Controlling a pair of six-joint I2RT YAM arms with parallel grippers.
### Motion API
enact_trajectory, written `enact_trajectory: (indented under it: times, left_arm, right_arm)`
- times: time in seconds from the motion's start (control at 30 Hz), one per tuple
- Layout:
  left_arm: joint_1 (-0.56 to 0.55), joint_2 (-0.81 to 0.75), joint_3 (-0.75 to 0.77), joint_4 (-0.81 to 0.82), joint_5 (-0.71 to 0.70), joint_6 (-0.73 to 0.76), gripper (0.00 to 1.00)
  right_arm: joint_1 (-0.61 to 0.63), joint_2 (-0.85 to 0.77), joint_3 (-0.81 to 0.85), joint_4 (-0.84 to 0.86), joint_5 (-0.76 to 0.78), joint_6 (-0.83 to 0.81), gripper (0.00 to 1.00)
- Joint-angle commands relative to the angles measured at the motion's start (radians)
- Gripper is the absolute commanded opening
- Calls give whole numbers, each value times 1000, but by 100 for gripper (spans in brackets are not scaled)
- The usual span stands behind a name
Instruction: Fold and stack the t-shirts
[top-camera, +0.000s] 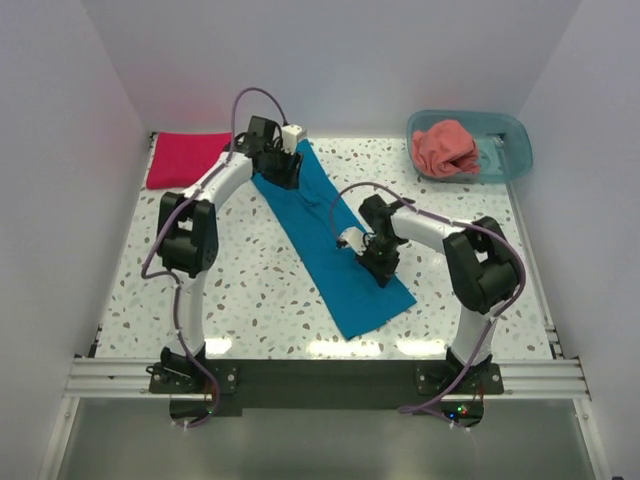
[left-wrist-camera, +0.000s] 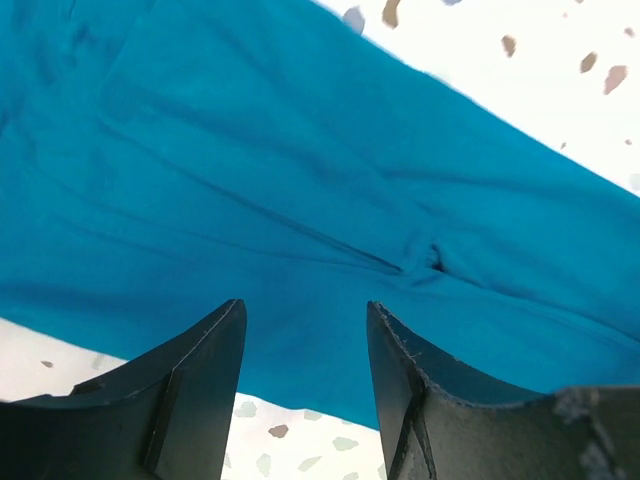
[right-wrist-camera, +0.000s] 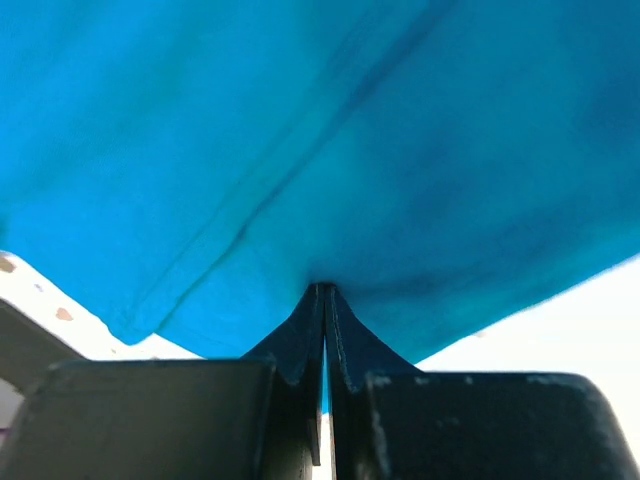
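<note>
Right wrist view puts your right gripper (right-wrist-camera: 323, 290) nearest you, its fingers pressed together and pinching a fold of the teal-blue t-shirt (right-wrist-camera: 300, 130), whose creases run into the tips. Farther out, your left gripper (left-wrist-camera: 305, 305) hangs spread over the same shirt's far end, nothing between its fingers. The crimson t-shirt (top-camera: 185, 158) lies flat just to that gripper's left. The salmon t-shirt (top-camera: 447, 148) sits crumpled in the tub (top-camera: 512, 160), well beyond the right gripper.
</note>
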Motion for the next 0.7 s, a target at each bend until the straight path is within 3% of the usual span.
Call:
enact_trajectory:
  times: [0.0,0.13,0.3,0.53,0.67]
  left_arm:
    - [10,30,15,-43,-38,-25,56]
    - [10,85,35,-74,-60,-14,55]
    - [8,168,81,-111,-25,17,54]
    - [-1,328,218,-94,58,43,51]
    - [2,397,360,-42,80,34,52]
  right_arm:
    - [115,17,-77,27,-51,27,0]
    - [275,27,-33,14,-181,104,1]
    - [290,-7,47,-2,-304,165,8]
    - [151,-121,84,56,-270,211,14]
    - [53,-98,141,96,-160,214,14]
